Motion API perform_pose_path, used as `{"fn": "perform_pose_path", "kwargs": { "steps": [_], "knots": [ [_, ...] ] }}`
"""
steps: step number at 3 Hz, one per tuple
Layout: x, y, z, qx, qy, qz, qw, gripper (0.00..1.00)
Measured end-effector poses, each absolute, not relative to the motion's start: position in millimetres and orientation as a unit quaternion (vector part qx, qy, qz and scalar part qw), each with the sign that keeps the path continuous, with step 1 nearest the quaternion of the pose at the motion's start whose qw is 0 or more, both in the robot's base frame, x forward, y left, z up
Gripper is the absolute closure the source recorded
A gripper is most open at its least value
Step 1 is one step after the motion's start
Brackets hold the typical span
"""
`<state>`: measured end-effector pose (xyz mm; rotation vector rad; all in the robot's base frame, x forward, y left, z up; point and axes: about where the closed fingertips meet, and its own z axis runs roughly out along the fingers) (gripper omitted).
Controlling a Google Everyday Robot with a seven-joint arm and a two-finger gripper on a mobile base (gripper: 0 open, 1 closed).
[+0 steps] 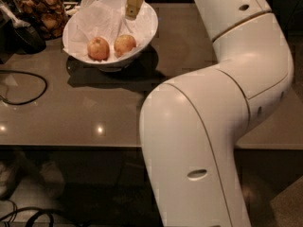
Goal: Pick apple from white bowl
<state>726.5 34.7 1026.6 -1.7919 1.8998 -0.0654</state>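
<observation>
The white bowl point(142, 37), lined with crumpled white paper, stands at the back left of the brown table. Two apples lie side by side in it. The golden-tan apple point(125, 44) is on the right, and a pinker, redder apple point(98, 48) is on the left. My gripper point(134, 1) hangs at the top of the view over the bowl's far side, a little above and behind the golden-tan apple, and is not touching it. It holds nothing that I can see.
A glass jar of brown snacks point(40, 8) stands just left of the bowl, with a dark object point(21, 34) beside it. A black cable point(23, 86) loops on the table's left. My white arm point(213, 126) fills the right foreground.
</observation>
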Motion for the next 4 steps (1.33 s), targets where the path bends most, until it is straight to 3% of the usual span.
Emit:
{"fn": "perform_pose_path", "kwargs": {
  "steps": [4],
  "knots": [
    [751,46,973,-0.665,0.715,-0.021,0.216,0.31]
  ]
}}
